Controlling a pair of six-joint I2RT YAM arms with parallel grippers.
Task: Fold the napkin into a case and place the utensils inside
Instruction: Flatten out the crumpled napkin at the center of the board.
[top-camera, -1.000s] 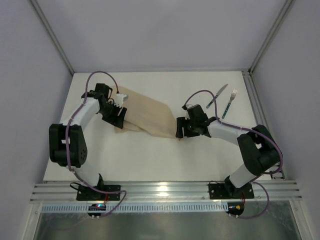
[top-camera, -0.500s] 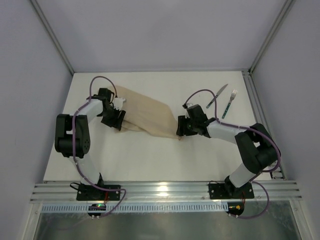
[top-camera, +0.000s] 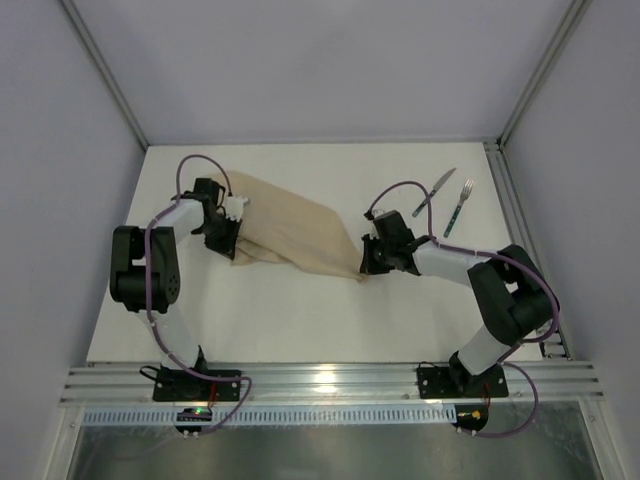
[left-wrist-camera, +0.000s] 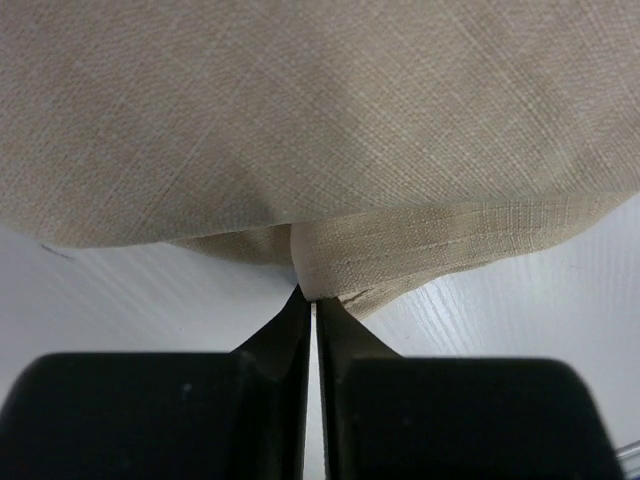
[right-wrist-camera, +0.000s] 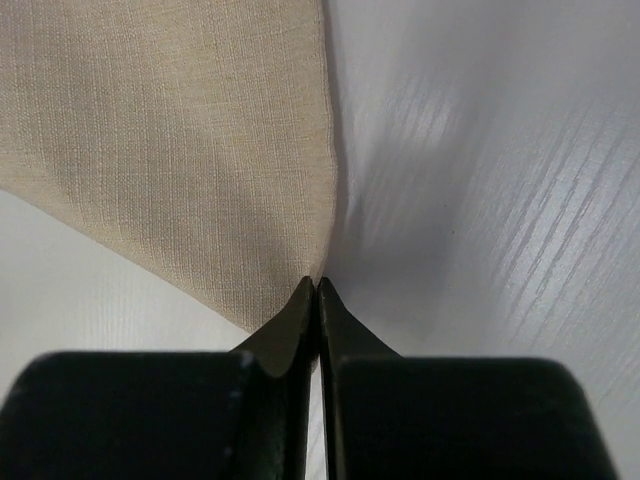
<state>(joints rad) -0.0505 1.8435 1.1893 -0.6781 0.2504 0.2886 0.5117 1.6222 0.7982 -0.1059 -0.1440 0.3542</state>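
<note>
The napkin (top-camera: 290, 232) lies spread across the middle of the table (top-camera: 300, 320), a tan sheet running at a slant from the far left down to the near right. Each of its two ends is under one gripper.

The left gripper (top-camera: 234, 244) sits at the napkin's left edge. In the left wrist view its fingers (left-wrist-camera: 285, 325) are pressed together with a small fold of the napkin's (left-wrist-camera: 330, 130) hem caught at their tips. The cloth bunches and lifts just there, while the white table shows on both sides.

The right gripper (top-camera: 366, 266) is at the napkin's near right corner. In the right wrist view its fingers (right-wrist-camera: 345, 330) meet tightly on the very point of that corner, and the napkin's (right-wrist-camera: 180, 150) straight edge runs away from the tips.

A second ago both grippers stood spread over these same ends — now both have closed on the cloth. The left arm's elbow, which then hung lower and further left, has swung in toward the napkin, and the left gripper has slid a little along the edge. The right gripper has shifted only slightly. The napkin itself keeps nearly the same outline.

The knife (top-camera: 434, 193) and the fork (top-camera: 460, 205) lie side by side at the far right of the table, well apart from the napkin, where they were before.
</note>
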